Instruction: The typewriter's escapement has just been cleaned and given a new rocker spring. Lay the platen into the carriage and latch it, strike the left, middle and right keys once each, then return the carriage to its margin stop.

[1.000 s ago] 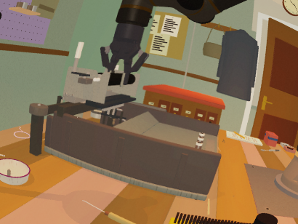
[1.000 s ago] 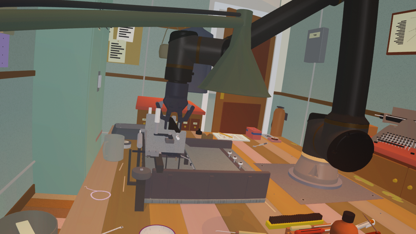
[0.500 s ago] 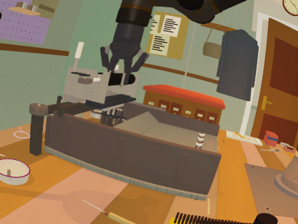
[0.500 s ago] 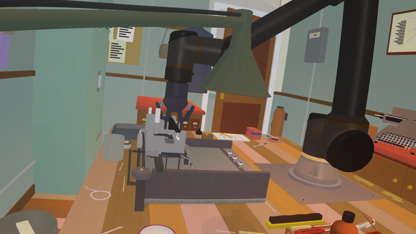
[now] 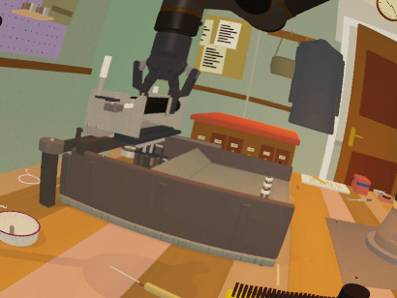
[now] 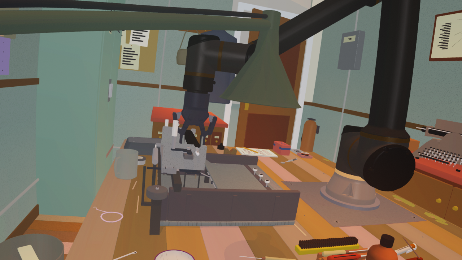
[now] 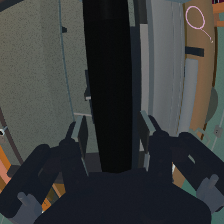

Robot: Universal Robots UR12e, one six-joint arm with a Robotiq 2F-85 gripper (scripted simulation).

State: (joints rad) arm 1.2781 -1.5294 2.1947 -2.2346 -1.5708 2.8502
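Note:
The black platen lies in the grey carriage at the left end of the typewriter frame. My gripper sits directly over the platen and is open, holding nothing, with a finger pad on either side of the roller. A white-tipped lever stands upright at the carriage's left end. Three white keys sit in a row on the right of the grey deck. A round margin stop post stands at the frame's front left corner.
The frame's dark front wall rises just below the carriage. A large green lamp shade hangs to the right of my wrist. A grey mug, a pink wire loop, a brush and a dish lie about the bench.

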